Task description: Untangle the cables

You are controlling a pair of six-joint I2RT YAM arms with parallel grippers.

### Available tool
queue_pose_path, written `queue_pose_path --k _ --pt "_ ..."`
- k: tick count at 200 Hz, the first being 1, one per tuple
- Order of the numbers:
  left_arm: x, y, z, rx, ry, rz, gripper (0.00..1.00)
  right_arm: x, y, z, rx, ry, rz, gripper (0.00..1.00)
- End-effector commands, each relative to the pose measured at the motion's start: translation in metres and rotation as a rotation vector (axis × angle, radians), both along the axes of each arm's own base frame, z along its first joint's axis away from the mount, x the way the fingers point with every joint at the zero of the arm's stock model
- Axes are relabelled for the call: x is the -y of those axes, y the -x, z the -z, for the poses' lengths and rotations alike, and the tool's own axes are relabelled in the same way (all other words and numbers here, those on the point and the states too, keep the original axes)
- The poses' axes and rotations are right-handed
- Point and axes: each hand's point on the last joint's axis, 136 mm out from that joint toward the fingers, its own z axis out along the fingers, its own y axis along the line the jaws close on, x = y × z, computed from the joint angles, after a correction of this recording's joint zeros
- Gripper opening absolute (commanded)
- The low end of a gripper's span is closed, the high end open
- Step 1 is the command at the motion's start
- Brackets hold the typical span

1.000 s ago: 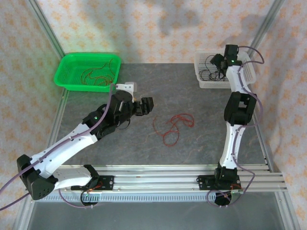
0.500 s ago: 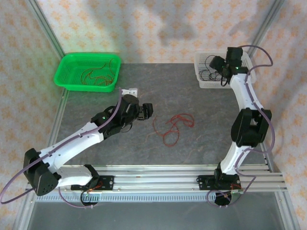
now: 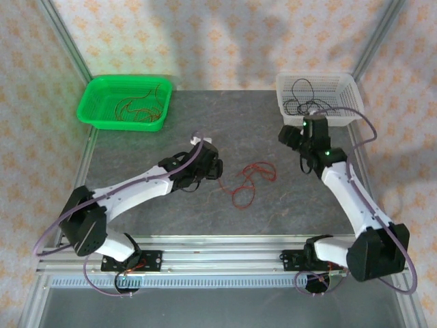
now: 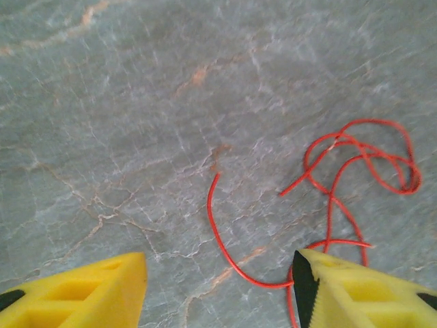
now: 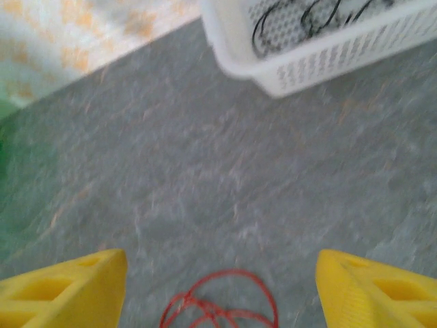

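- My left gripper [image 4: 218, 268] was open and held nothing. One end of the loose red cables [image 3: 246, 180] lay between its tips on the grey table [image 3: 225, 119].
- My right gripper [image 5: 222, 265] was open wide and empty.
- Far back, the green basket [image 3: 99, 117] held red cables [image 3: 136, 109]. The white basket [image 3: 341, 115] held black cables [image 3: 300, 104].

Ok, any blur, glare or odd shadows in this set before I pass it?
Left wrist view: sharp, the red cable and the veining of the table read crisply. Right wrist view: blurred throughout, the white basket mesh and the cable loop look smeared. Top external view: even light, no glare, soft grey shadows on the wallpaper behind the table.
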Motion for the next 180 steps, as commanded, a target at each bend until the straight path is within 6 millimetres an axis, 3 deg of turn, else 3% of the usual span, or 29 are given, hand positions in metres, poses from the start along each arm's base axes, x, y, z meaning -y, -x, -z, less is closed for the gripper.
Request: queue_pose_path --k 1,47,101,131,140,156,180 --pt "0.002 -0.004 0.028 -0.045 -0.073 -0.004 0.59 -0.016 0.020 0.012 -0.010 -0.032 -0.019 0.71" --pt "0.013 -0.024 0.071 -0.091 -0.198 0.026 0.52 -0.039 0.049 0.047 -0.052 -0.094 -0.051 0.68" --pt "0.026 -0.036 0.088 -0.090 -0.186 0.046 0.50 -0.052 0.066 0.064 -0.082 -0.111 -0.070 0.67" --pt "0.028 -0.039 0.099 -0.091 -0.189 0.041 0.42 -0.053 0.073 0.072 -0.097 -0.123 -0.071 0.67" --pt "0.026 -0.039 0.111 -0.111 -0.209 0.041 0.39 -0.053 0.075 0.073 -0.101 -0.124 -0.071 0.67" --pt "0.026 -0.040 0.115 -0.110 -0.216 0.038 0.31 -0.053 0.077 0.072 -0.102 -0.130 -0.074 0.67" --pt "0.022 -0.042 0.110 -0.087 -0.223 0.023 0.05 -0.057 0.079 0.069 -0.097 -0.164 -0.089 0.67"
